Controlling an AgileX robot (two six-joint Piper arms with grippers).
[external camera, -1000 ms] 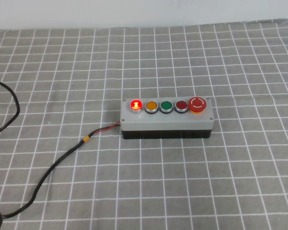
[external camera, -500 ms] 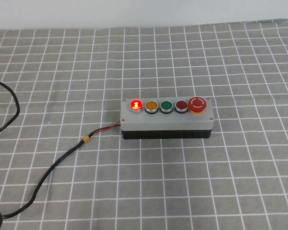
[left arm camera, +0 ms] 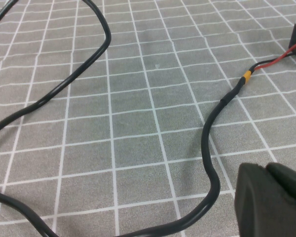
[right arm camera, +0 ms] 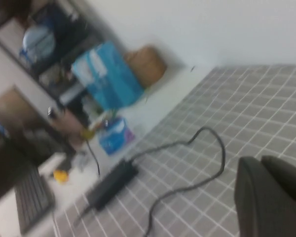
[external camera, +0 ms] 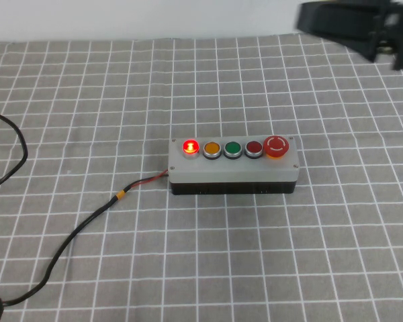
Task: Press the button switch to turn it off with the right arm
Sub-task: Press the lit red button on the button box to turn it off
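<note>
- high view puts the button box mid-table on the grey checked cloth, its long axis running side to side, five buttons in a row on top.
- the lit red button sits at the box's left end, and the big red mushroom button is at the right end.
- the right gripper hangs well beyond the box's far right corner, near the back edge of the cloth; i cannot tell whether it is spread or closed.
- so, as i judge it, the target lies toward me and leftward from that gripper, at the end of the row farthest from it. the reach has to pass over the other four buttons without touching them.
- the left gripper just shows its tip at the bottom left corner of the high view. its own camera shows it off the box's left end, just beside the black cable that feeds the box; its state i cannot tell.
- right wrist view shows no box at all, only cable, a power brick and clutter past the cloth, so only the high view shows me the button.
</note>
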